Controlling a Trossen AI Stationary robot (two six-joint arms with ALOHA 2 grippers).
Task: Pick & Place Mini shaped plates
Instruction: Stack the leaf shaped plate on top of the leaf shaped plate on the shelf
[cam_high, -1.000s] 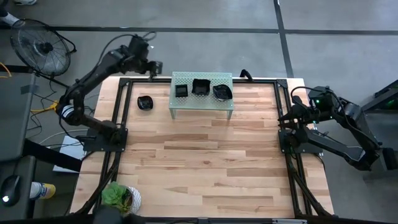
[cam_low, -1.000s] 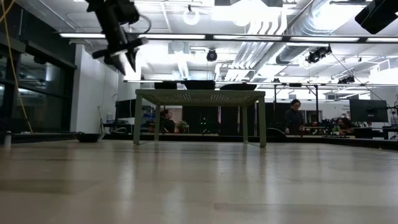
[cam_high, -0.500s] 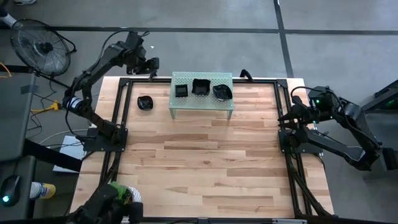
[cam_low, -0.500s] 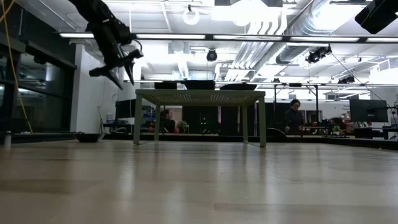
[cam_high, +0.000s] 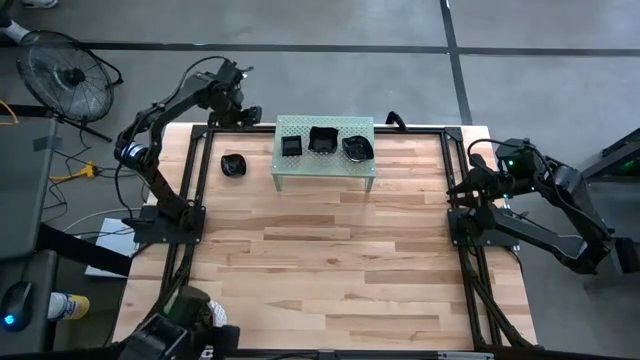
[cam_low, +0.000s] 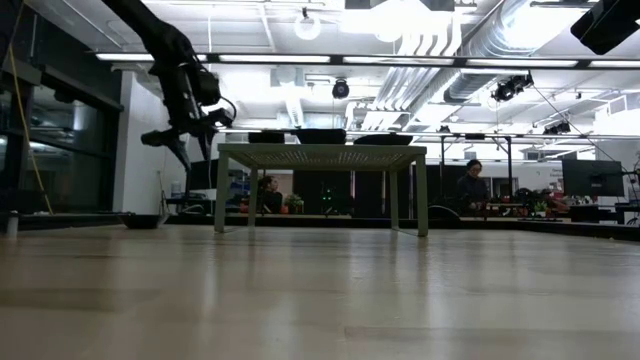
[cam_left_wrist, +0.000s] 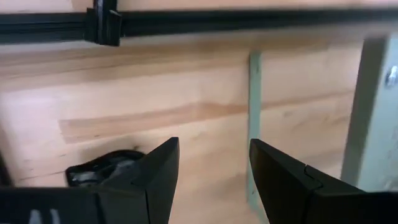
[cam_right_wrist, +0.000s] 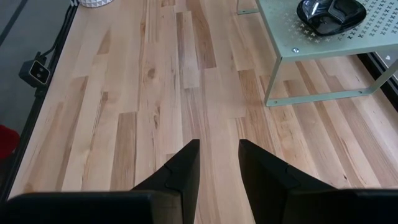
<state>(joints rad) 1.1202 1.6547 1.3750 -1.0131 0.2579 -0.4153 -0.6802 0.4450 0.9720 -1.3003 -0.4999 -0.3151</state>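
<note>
Three glossy black mini shaped plates (cam_high: 291, 147) (cam_high: 322, 139) (cam_high: 357, 148) rest on top of the pale green perforated shelf (cam_high: 325, 165) at the table's far side. A fourth plate (cam_high: 233, 165) lies flat on the wood left of the shelf; it also shows in the left wrist view (cam_left_wrist: 99, 171). My left gripper (cam_high: 240, 110) hangs open in the air over the far-left corner, beyond that plate, pointing steeply down with nothing between its fingers (cam_left_wrist: 214, 168). My right gripper (cam_right_wrist: 219, 162) waits open and empty by the table's right edge (cam_high: 462, 186).
The shelf stands on thin legs (cam_left_wrist: 254, 124) with open space beneath it (cam_low: 320, 195). Black frame rails (cam_high: 200, 180) run along the table's edges. A white container with greenery (cam_high: 200, 320) sits at the near-left corner. A fan (cam_high: 60, 70) stands on the floor. People sit in the room behind (cam_low: 473, 185).
My left gripper has come down from high above the far-left corner to about the height of the shelf top. It has tipped to point more steeply down and has rolled somewhat. The plates and the shelf have stayed put.
</note>
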